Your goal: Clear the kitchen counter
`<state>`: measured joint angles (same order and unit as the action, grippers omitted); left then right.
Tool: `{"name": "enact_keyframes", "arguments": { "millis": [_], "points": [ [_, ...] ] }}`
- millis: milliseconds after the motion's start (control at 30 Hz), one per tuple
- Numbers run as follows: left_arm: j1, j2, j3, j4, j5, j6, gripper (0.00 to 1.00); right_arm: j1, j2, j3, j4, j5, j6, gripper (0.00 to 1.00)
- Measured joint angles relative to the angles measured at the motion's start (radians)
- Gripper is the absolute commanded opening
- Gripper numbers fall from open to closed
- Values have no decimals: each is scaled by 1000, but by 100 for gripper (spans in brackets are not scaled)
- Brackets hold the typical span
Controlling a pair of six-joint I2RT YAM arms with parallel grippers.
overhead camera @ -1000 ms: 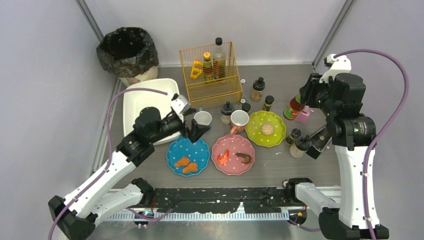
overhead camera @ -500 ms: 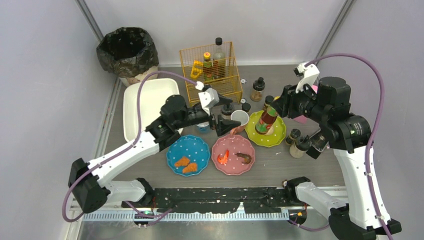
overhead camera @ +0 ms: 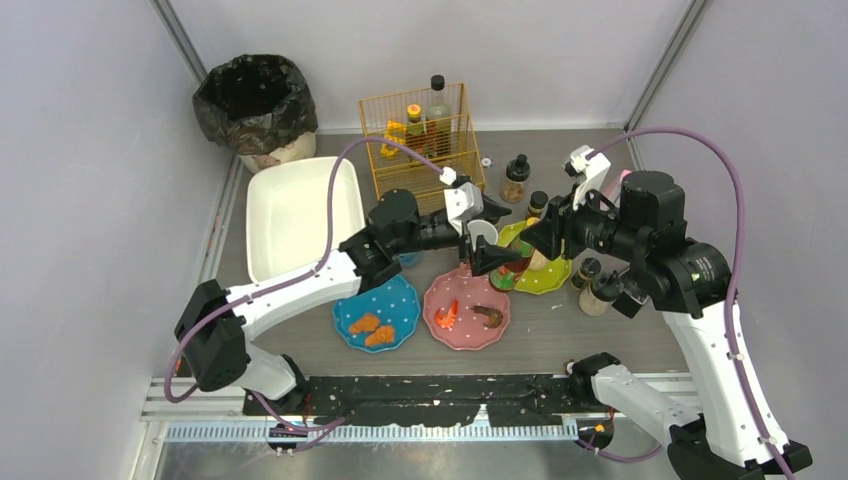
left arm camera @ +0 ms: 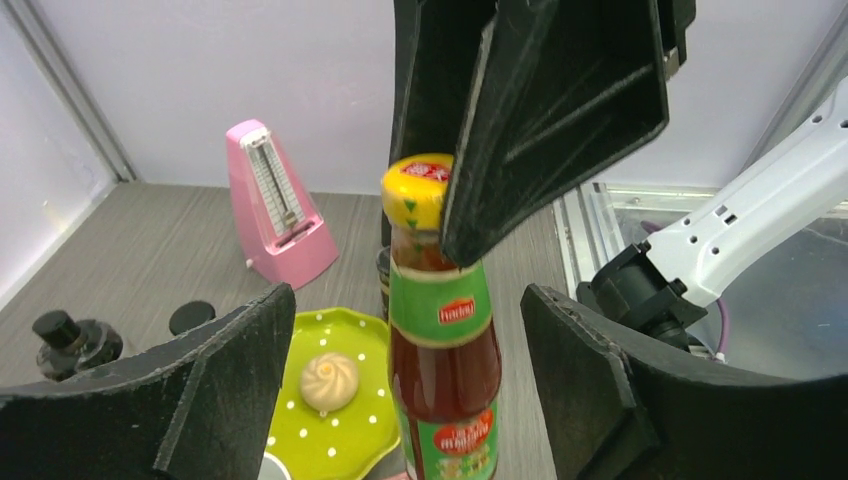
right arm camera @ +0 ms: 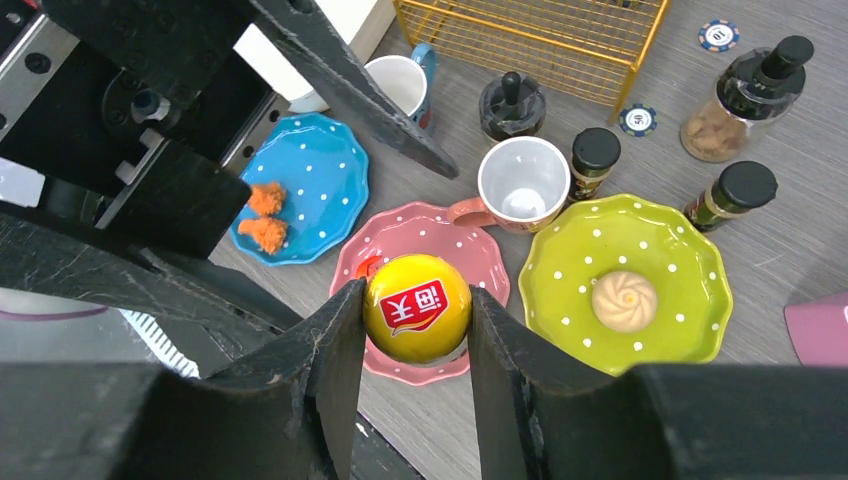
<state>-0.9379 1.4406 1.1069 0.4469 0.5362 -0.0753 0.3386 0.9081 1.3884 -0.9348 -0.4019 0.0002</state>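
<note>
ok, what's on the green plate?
One white bun, middle of the green plate. Nothing else visible on it; from above, the sauce bottle covers its left part.

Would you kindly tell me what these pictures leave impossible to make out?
Sauce bottle: base cut off by the left wrist view's lower edge.
Pink plate: middle hidden beneath the bottle's cap and right gripper, right wrist view.
Bin: contents lost in the dark bag, top view.
</note>
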Motion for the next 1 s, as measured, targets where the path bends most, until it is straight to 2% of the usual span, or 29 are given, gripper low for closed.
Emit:
{"name": "enact_keyframes", "arguments": {
  "millis": [300, 467, 633, 733, 867, 1000],
  "points": [
    [-25, 72, 53, 32, 0, -49, 63, 7, -17, -31, 16, -37, -29, 5],
    [-25, 98, 53, 31, 3, -71, 66, 8, -17, -31, 36, -47, -30, 5],
    [-25, 100, 53, 33, 4, -78, 65, 8, -18, -31, 53, -51, -29, 5],
    [-25, 100, 53, 34, 4, -79, 62, 8, -19, -37, 58, -54, -29, 5],
    [-25, 100, 53, 35, 5, -82, 53, 8, -19, -52, 62, -57, -29, 5],
    [-25, 100, 53, 35, 10, -83, 54, 8, -19, -58, 76, -61, -26, 5]
  ]
}}
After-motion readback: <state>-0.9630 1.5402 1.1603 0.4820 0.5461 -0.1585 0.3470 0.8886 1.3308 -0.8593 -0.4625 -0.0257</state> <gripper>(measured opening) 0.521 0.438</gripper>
